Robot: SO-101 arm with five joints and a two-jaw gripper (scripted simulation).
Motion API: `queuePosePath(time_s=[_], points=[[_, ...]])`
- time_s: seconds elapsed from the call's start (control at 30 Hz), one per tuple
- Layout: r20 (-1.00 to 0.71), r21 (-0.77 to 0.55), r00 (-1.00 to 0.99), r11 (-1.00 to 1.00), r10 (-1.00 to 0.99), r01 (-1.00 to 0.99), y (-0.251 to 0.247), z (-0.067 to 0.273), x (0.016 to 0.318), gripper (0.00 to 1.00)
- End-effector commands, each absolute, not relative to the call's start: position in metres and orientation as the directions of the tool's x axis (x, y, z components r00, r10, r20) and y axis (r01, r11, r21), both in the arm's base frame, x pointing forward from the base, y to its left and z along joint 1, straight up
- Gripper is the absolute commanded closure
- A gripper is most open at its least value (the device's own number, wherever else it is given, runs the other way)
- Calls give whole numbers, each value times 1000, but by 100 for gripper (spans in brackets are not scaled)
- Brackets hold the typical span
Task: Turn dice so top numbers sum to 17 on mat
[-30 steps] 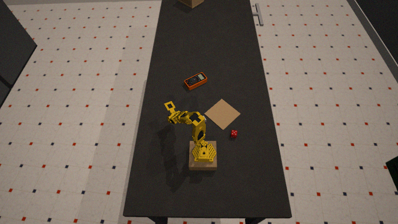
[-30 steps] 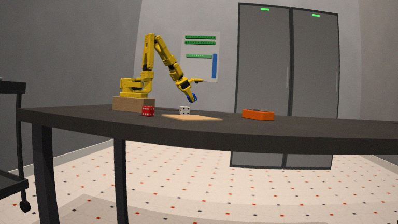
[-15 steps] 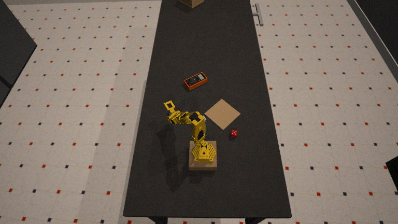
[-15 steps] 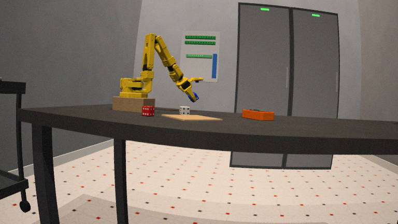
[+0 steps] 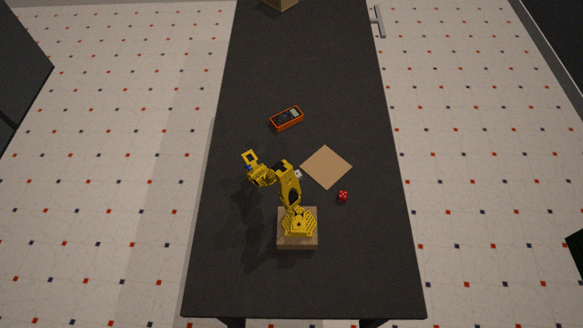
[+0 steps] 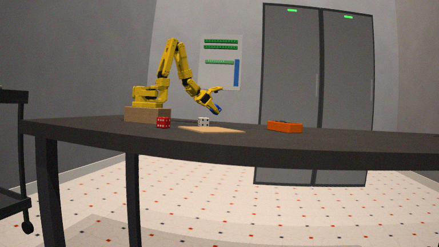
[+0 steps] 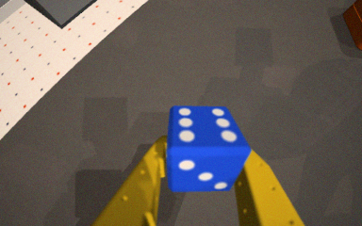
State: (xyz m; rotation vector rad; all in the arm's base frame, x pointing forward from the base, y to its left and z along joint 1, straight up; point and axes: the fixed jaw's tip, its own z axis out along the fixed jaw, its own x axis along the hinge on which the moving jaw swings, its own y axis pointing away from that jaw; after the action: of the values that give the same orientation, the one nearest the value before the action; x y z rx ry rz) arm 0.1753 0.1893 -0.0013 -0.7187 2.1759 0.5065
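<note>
— Is the claw [image 7: 205,162] holding anything?
— It is clamped on the blue die [image 7: 205,147], carried above the table [image 5: 318,62]; its fingertips are hidden behind the die.
— The white die [image 5: 297,174]?
— Half hidden by the arm, to the right of the claw, off the mat [image 5: 325,166].

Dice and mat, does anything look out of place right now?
None of the dice is on the mat. The red die and white die sit beside it; the gripper holds the blue die above the table.
</note>
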Motion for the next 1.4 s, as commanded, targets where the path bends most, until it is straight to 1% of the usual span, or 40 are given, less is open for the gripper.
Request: queuePosePath(time_s=[0.0,0.47,1.37], points=[[-839,93,-456,749,-296,-656,186,-2,178,100],[-913,26,-313,730,-260,-683,180,3,177,100],[-919,8,-295,737,-261,-676,174,5,178,100]])
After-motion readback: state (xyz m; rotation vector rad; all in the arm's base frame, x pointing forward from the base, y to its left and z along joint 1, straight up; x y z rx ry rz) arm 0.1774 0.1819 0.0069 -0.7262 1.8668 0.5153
